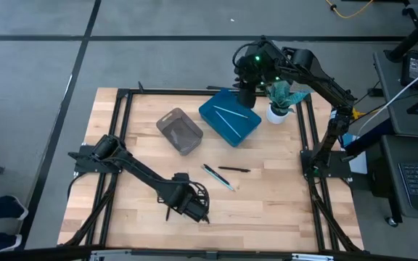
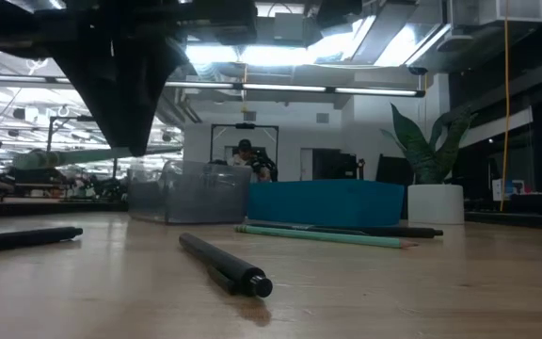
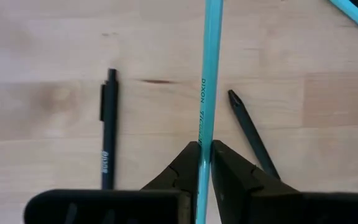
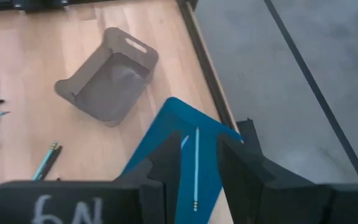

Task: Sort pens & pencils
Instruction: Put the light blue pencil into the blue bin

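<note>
High view looks straight down, low view level across the table [image 1: 281,196] (both share the blue bin [image 1: 229,116]).

You can read "DIXON" in dark print running lengthwise along the thin light-blue pencil [image 3: 207,93] that the left claw [image 3: 204,163] pinches between its two dark fingers; further lettering follows toward the claw, too cramped to make out. Beside that claw, the slim all-black pen [image 3: 108,134] lying on the pale wooden counter [image 3: 42,56] carries small white print on its barrel, unreadable. On the right claw's [image 4: 194,177] dark housing you see white handwritten marks resembling "6N".
</note>
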Controlling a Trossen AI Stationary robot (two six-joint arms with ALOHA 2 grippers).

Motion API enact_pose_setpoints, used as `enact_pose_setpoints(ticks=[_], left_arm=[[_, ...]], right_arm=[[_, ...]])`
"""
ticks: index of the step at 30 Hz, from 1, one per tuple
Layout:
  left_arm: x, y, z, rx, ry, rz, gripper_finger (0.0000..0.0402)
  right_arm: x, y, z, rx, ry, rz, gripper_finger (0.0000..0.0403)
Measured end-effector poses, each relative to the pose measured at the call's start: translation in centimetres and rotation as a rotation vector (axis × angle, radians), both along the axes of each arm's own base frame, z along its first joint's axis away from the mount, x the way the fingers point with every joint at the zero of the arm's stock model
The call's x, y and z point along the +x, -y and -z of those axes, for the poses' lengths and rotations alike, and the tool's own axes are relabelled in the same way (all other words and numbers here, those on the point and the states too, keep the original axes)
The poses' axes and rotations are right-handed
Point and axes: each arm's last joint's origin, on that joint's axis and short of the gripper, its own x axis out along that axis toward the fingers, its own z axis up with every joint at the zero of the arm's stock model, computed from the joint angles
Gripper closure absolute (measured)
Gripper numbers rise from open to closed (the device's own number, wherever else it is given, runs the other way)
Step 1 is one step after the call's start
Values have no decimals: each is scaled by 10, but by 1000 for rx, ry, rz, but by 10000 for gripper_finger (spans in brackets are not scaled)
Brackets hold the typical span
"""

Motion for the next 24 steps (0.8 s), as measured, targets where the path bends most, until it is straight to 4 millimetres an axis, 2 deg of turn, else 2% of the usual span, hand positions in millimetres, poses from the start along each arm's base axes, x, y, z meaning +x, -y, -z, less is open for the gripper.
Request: enact_pose_setpoints(ticks=[6,17,24], left_arm=[[-1,-8,-2,43,-56,41,375],[5,-48,-4,53,-225,187,363],[8,-66,-7,80,-254,235,369]], right_arm=[[-8,17,0,2,1,62,299],[-20,43,-2,5,38,169,299],[-27,55,-2,8,34,213,299]])
